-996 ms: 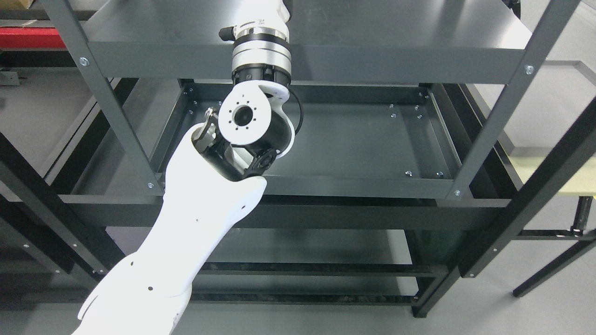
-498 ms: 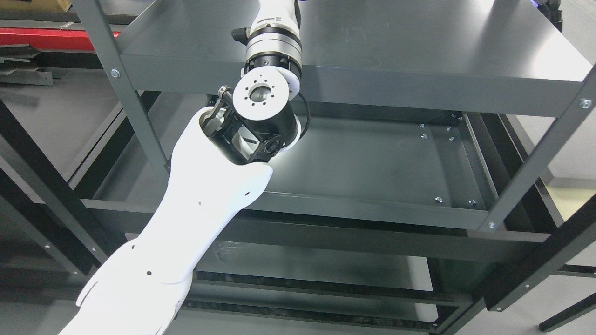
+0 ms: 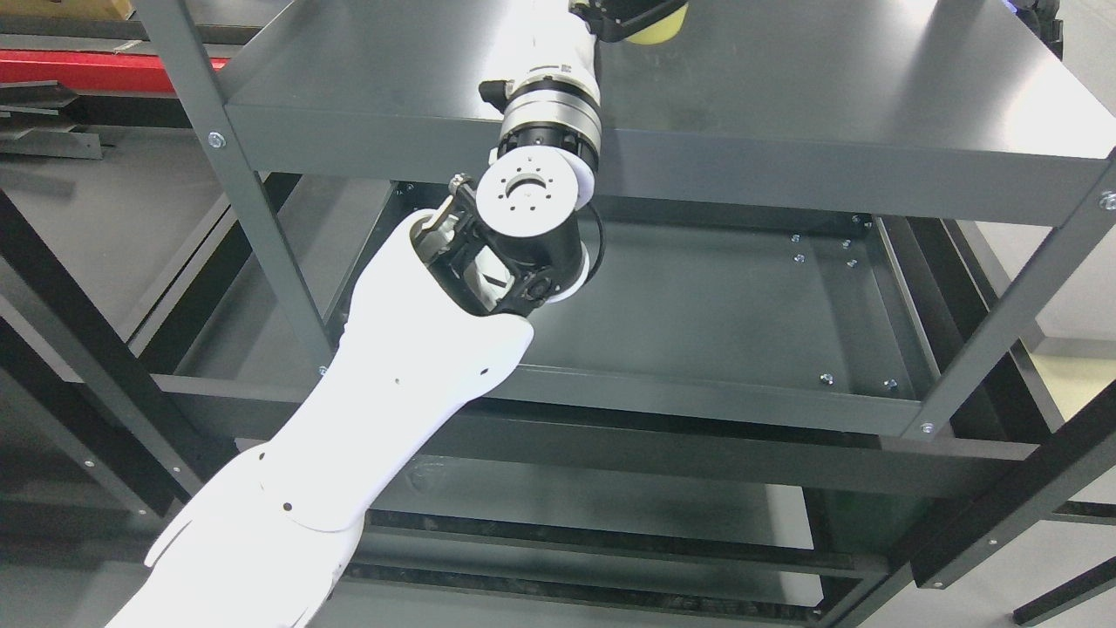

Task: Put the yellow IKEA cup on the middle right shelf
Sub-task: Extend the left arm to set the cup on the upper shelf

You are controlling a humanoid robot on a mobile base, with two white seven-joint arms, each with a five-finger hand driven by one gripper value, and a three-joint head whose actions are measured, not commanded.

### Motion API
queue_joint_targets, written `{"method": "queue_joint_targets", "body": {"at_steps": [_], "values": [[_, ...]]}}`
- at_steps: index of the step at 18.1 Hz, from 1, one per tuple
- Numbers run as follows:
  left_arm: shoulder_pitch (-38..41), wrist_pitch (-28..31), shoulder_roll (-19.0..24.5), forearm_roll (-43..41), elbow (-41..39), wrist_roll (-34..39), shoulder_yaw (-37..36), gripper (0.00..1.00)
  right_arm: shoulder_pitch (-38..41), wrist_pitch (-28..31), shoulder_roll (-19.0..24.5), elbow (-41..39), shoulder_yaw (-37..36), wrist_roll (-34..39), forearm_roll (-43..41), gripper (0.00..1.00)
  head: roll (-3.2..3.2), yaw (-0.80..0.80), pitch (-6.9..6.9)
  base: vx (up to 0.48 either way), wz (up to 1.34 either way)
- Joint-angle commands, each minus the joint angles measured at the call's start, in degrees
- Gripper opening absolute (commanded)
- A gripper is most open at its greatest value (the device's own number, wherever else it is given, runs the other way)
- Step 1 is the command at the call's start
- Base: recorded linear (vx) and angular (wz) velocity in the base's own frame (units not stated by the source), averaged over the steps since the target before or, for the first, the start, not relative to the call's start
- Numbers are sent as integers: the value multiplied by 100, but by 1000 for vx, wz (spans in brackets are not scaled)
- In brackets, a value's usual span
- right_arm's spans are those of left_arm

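Observation:
My left arm [image 3: 410, 349] rises from the lower left in the head view and reaches over the upper dark grey shelf [image 3: 828, 78]. Its hand [image 3: 623, 13] is cut by the top edge of the picture; only dark finger parts show. A small piece of the yellow cup [image 3: 660, 33] shows just under those fingers, held above the shelf's back middle. The rest of the cup is out of the picture. The shelf below [image 3: 724, 305] carries nothing that I can see.
Grey uprights stand at the left [image 3: 253, 218] and right [image 3: 1011, 305] front corners of the rack. A lower shelf level [image 3: 610, 497] shows beneath. Black frame bars [image 3: 1011, 515] cross the lower right, and a red strip [image 3: 78, 70] lies at the far left.
The camera shifted over the last second. My left forearm has swung to the right, and the hand with the yellow cup now shows at the top edge.

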Motion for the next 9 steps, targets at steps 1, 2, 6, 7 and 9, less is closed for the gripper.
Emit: {"method": "queue_joint_targets", "body": {"at_steps": [1,2,6,7,9], "values": [[18,28,100,107,245,-4,-505,19,79,3,-100,1,97,-4,-141,99,0,0,0,0,0],[26,54,100,98,254,-4,-505,23,79,3,-100,1,97,-4,-141,99,0,0,0,0,0],[35,63,100,28,359,-39,-505,46,79,3,-100,1,97,-4,-141,99,0,0,0,0,0],[27,63,100,19,359,-48,-505,53,79,3,-100,1,97,-4,-141,99,0,0,0,0,0],[35,63,100,1,351,-57,-505,68,79,3,-100,1,97,-4,-141,99,0,0,0,0,0]]}}
